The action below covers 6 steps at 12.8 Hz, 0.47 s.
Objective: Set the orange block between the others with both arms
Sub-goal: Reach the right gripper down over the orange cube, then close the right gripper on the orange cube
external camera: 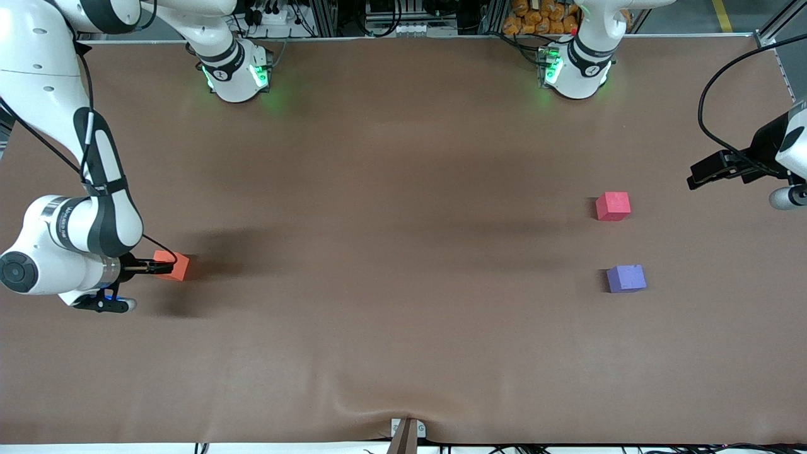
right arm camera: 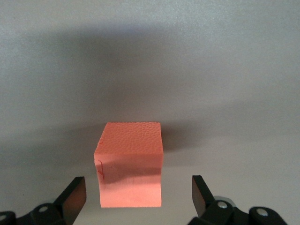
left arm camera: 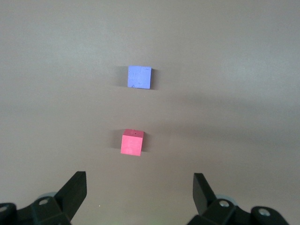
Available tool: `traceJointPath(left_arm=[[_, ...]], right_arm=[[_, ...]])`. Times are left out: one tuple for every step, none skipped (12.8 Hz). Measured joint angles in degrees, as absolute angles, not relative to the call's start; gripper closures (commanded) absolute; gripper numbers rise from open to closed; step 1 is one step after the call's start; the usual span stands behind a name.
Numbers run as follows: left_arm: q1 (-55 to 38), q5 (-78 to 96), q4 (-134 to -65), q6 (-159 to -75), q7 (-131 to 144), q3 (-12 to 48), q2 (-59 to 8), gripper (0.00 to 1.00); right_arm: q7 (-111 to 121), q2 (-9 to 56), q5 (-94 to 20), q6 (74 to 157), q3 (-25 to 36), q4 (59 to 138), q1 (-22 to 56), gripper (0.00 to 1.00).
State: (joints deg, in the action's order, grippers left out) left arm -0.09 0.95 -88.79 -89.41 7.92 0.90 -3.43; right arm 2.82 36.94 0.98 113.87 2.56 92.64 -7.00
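Right wrist view: small bright orange foam cube (right arm camera: 130, 164) sits on brown surface (right arm camera: 234, 84) at the right arm's end, between the released fingers of right hand (right arm camera: 136, 197), not yet gripped. Left hand (left arm camera: 139, 192), also released, hovers over pinkish-red matte cube (left arm camera: 131, 142) and purple-blue matte cube (left arm camera: 139, 77). Risk: an off-centre close could skew or push the orange cube.
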Motion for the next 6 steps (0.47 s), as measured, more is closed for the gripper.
traceJointPath(left_arm=[[-0.07,0.95,-88.79,-89.41,7.92,0.89,-3.43,0.0],[-0.04,0.95,-88.79,-89.41,7.92,0.87,-3.43,0.0],[-0.01,0.95,-88.79,-89.41,7.92,0.87,-3.43,0.0],[0.0,0.95,-88.79,-89.41,7.92,0.87,-3.43,0.0],[-0.02,0.95,-88.79,-89.41,7.92,0.88,-3.43,0.0],[-0.05,0.95,-88.79,-89.41,7.92,0.88,-3.43,0.0]], right_arm=[[2.82,36.96,0.98,114.68,2.53,93.21,-6.96,0.0],[2.82,36.97,0.98,115.76,2.51,94.01,-6.95,0.0],[2.82,37.01,0.98,116.87,2.5,94.91,-6.95,0.0],[2.82,37.03,0.98,117.81,2.51,95.73,-6.95,0.0],[2.82,37.08,0.98,118.4,2.51,96.29,-6.95,0.06],[2.82,37.13,0.98,118.77,2.51,96.65,-6.95,0.33]])
